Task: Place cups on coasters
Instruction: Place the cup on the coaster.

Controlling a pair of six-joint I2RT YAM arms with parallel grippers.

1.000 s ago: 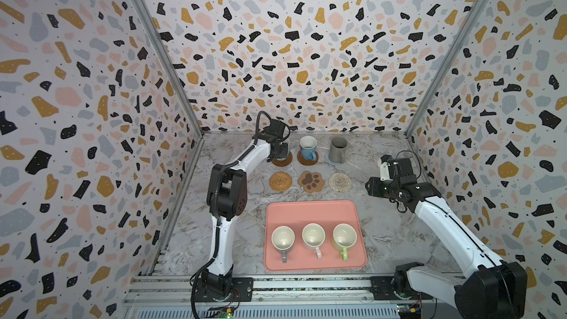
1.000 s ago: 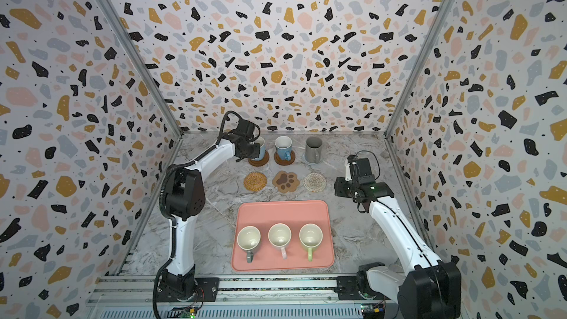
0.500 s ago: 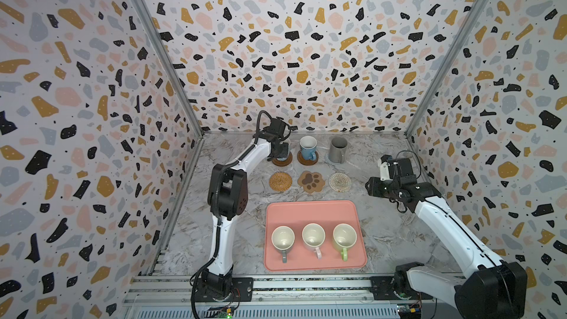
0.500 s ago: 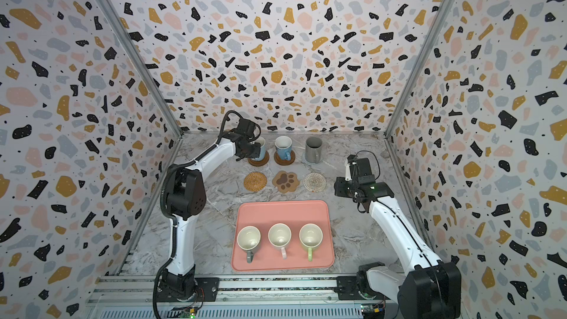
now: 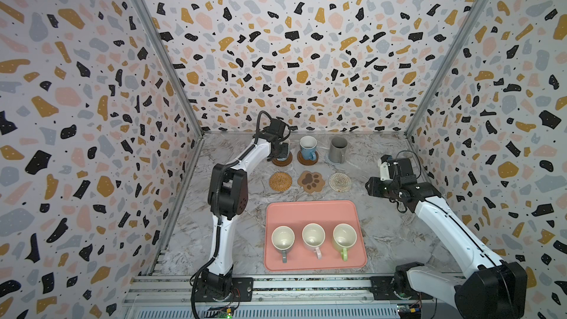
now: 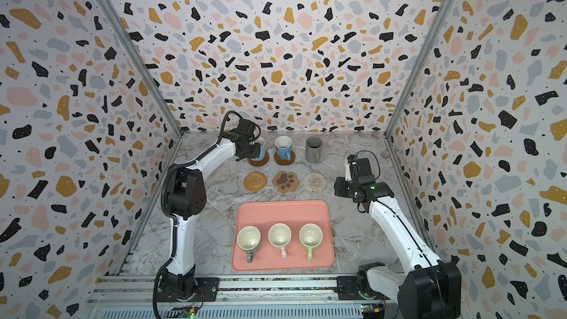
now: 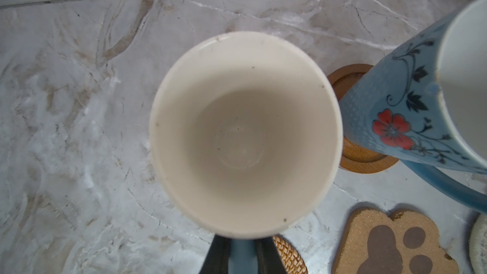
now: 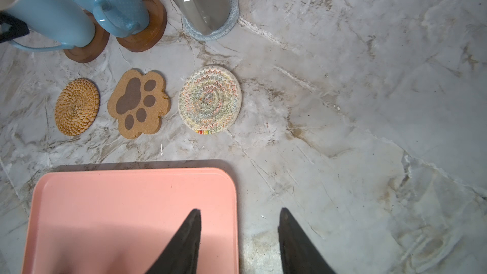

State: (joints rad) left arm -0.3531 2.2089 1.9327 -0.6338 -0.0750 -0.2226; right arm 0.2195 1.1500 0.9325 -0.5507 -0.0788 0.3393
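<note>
My left gripper (image 7: 242,243) is shut on the handle of a light blue cup (image 7: 245,133) at the back left. The cup's base is on a brown wooden coaster (image 8: 87,46). Beside it a second blue cup (image 5: 307,147) stands on a wooden coaster (image 5: 307,159), and a tall dark grey cup (image 5: 338,149) stands on a grey-blue coaster (image 8: 232,19). The rattan (image 5: 280,181), paw-shaped (image 5: 310,181) and whitish (image 5: 339,181) coasters lie bare. Grey (image 5: 282,237), pink (image 5: 313,235) and green (image 5: 345,236) cups stand on the tray. My right gripper (image 8: 239,212) hangs open above the tray's far right corner.
The pink tray (image 5: 310,213) lies at the front centre of the marble table. Patterned walls close in the back and both sides, and a metal rail (image 5: 276,286) runs along the front. Bare marble (image 8: 369,101) stretches to the right of the coasters.
</note>
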